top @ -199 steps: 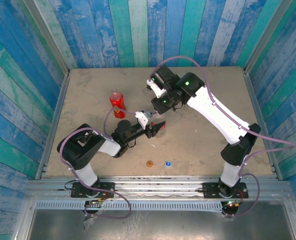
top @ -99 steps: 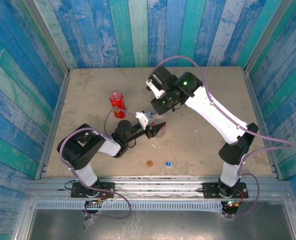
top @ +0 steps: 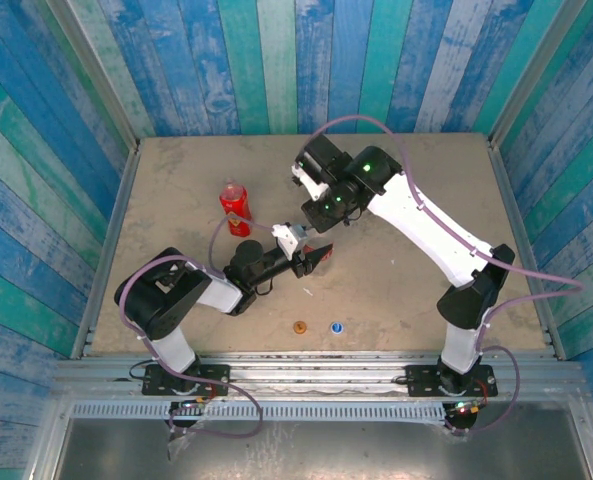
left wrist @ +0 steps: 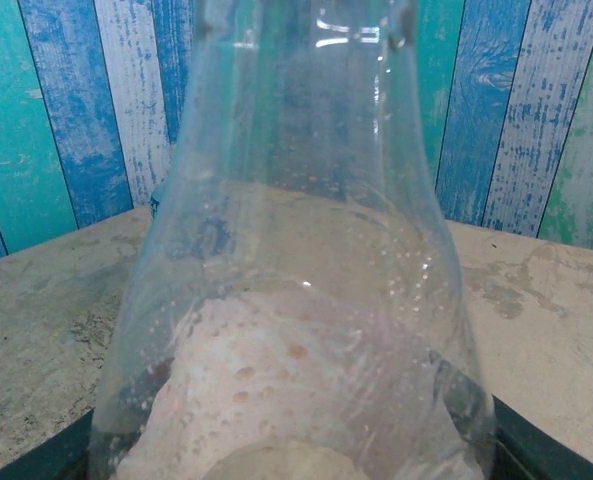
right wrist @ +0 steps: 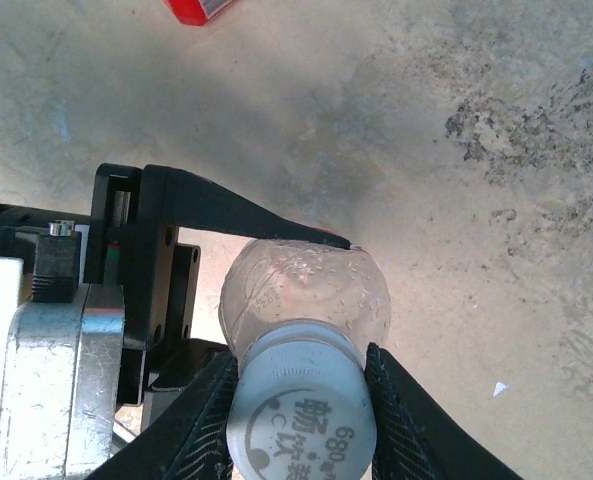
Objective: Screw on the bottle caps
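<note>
My left gripper (top: 312,258) is shut on the clear bottle (left wrist: 296,300) with the red label (top: 316,262) and holds it upright near the table's middle. One black finger (right wrist: 226,215) of it presses the bottle's shoulder (right wrist: 306,285). My right gripper (right wrist: 301,405) comes down from above, shut on the white cap (right wrist: 301,415), which sits on the bottle's neck. An orange cap (top: 299,327) and a blue cap (top: 335,326) lie loose near the front edge. The all-red bottle (top: 235,208) stands to the left.
A small white scrap (top: 308,292) lies on the table in front of the held bottle. The red bottle's base (right wrist: 196,8) lies at the top edge of the right wrist view. Blue and green plank walls (top: 276,60) enclose the table on three sides.
The right arm's wrist has shifted slightly to the left over the bottle. The left arm and the bottle have stayed in place.
</note>
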Robot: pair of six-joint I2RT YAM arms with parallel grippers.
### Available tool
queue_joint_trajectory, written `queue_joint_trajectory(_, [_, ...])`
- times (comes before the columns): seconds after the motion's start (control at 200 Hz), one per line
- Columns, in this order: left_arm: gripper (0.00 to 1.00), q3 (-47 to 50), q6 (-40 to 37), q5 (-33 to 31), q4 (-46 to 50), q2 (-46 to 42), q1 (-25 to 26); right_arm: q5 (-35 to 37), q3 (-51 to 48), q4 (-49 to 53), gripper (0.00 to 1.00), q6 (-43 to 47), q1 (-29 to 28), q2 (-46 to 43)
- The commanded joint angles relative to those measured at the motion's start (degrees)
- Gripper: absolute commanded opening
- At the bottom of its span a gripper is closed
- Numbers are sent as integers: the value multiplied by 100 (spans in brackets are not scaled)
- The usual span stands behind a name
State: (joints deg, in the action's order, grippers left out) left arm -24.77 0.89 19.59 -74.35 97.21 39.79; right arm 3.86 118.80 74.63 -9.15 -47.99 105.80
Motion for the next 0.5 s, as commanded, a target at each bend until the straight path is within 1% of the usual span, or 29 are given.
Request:
queue_joint_trajectory(0.0, [63, 86, -13, 106, 595, -171, 48, -61, -85, 316, 37, -35, -59, 110])
queue_joint_trajectory(0.11, [63, 82, -10, 113, 589, -167, 46, -60, -78, 289, 42, -19, -62, 91])
queue_joint_trajectory(0.13, [63, 87, -8, 110, 578, -152, 44, -59, -77, 280, 44, -17, -66, 84])
queue_joint_trajectory(0.17, [63, 91, 10, 115, 561, -141, 44, -57, -85, 262, 51, -24, -61, 50])
queue_joint_trajectory(0.225, [63, 92, 23, 123, 542, -135, 53, -57, -118, 224, 57, -9, -61, -8])
queue_joint_trajectory(0.426, [63, 104, 26, 102, 557, -160, 22, -216, -206, 101, 71, 101, -75, -296])
queue_joint_trajectory(0.496, [63, 102, 46, 148, 568, -173, -6, -272, -292, 11, 74, 143, -81, -490])
